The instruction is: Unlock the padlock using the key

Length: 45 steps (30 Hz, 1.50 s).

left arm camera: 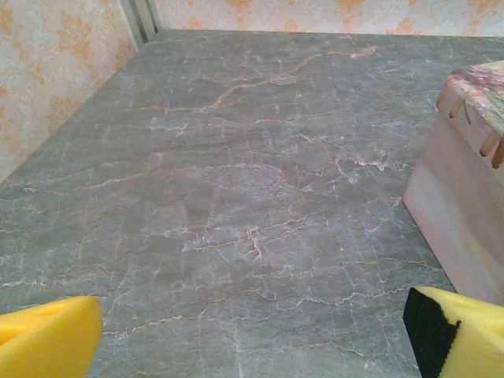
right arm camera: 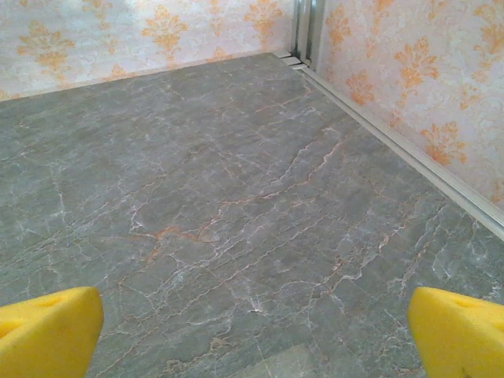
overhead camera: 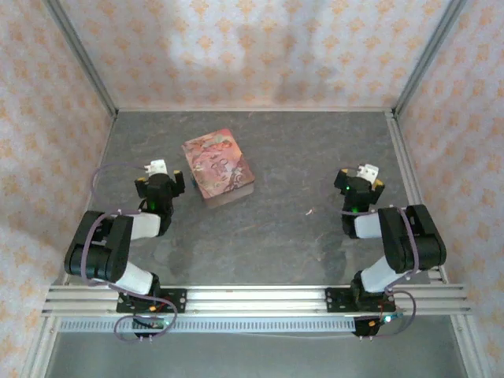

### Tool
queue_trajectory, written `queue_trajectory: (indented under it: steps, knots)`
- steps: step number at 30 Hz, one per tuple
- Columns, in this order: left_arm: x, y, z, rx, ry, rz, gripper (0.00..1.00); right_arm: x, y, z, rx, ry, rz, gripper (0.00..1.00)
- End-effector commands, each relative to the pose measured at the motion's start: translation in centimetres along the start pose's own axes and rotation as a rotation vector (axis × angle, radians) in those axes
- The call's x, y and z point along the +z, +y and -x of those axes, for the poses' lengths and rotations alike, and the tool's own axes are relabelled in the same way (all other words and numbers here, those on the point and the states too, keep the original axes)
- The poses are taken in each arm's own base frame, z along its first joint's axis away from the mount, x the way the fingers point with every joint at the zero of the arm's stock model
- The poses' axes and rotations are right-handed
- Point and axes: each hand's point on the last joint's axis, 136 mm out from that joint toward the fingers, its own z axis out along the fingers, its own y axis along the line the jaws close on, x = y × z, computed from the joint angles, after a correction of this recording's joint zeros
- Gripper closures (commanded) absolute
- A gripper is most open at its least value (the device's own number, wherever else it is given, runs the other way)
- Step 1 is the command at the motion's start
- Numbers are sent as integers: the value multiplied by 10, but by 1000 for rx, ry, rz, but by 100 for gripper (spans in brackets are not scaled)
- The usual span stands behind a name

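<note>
Both hands open, empty: left hand [left arm camera: 252, 335] just left of box [overhead camera: 218, 166], right hand [right arm camera: 252, 327] well right of it. Pale sliver, likely key [overhead camera: 309, 212], on desk [overhead camera: 283, 244] right of box, nearer right hand, so right arm suits pickup; key axis and padlock position too small to tell

One left tool [overhead camera: 161, 178], one right tool [overhead camera: 360, 178], one floral box [overhead camera: 218, 165], one key [overhead camera: 309, 212].
</note>
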Motion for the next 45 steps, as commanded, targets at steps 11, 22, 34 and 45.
queue_trajectory:
  steps: [11,22,34,45]
  knots:
    - [-1,-3,9,-4,-35,-10,0,2,4,5,8,-7,20,1]
    - [-3,-1,22,-15,-28,-1,0,-4,1,12,11,-15,8,1]
    - [-51,48,57,-429,217,232,0,-59,22,51,348,240,174,16]
    - [-125,-61,29,-439,508,-259,11,-113,49,-17,353,767,185,51]
